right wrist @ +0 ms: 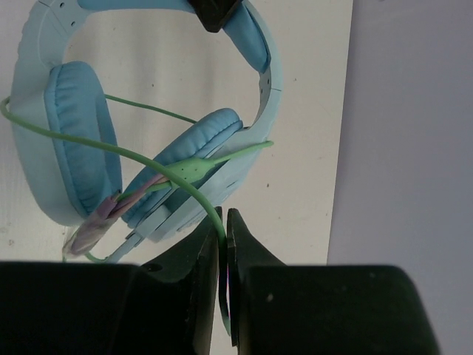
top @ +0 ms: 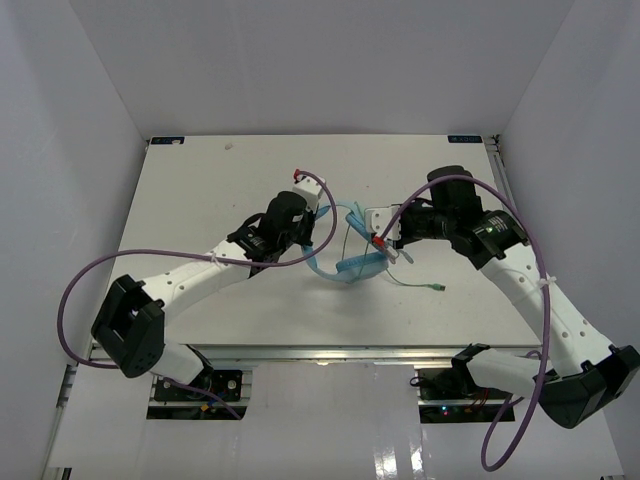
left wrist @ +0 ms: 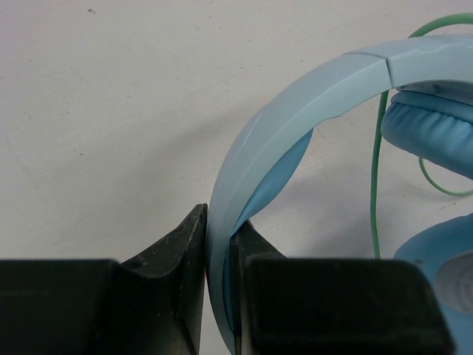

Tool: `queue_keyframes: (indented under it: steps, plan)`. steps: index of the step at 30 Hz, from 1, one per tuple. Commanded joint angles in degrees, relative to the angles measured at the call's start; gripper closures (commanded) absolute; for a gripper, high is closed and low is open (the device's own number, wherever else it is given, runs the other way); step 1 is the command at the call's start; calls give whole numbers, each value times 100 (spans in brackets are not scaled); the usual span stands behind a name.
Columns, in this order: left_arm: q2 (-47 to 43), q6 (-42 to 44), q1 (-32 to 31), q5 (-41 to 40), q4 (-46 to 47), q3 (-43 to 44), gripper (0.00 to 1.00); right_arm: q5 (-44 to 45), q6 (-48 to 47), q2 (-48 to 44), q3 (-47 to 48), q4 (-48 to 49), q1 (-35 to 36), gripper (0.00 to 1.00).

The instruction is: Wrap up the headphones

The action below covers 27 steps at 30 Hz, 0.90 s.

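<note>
Matte white table (top: 200, 190) lies beneath smooth, arched, soft-padded headphones (top: 352, 268).

left gripper (top: 308, 243): jaws point right, tips against the left side of the band
headphones (top: 352, 268): light blue, between the two sets of jaws, band curving down toward the near edge
right gripper (top: 385, 240): jaws point left, at the headphones' right side
cable (top: 415, 285): thin, pale green, trails from just below the right jaws, end lying on the table (top: 200, 180) apart from both jaws
purple cables (top: 75, 290): loop off each arm, behind the jaws
</note>
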Motion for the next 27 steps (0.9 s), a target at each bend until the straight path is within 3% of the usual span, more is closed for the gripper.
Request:
queue_keyframes:
  steps: [1,12,27]
  plan:
    - [-605,-143,-9,802,610,-14,100,-262,-27,53,76,398,30,86]
    - [-1114,-327,-3,1360,642,-191,100,-166,447,404,2,921,-123,69]
    - [-1737,-540,-3,1360,332,-219,100,-1474,1341,551,-29,1198,-980,43]
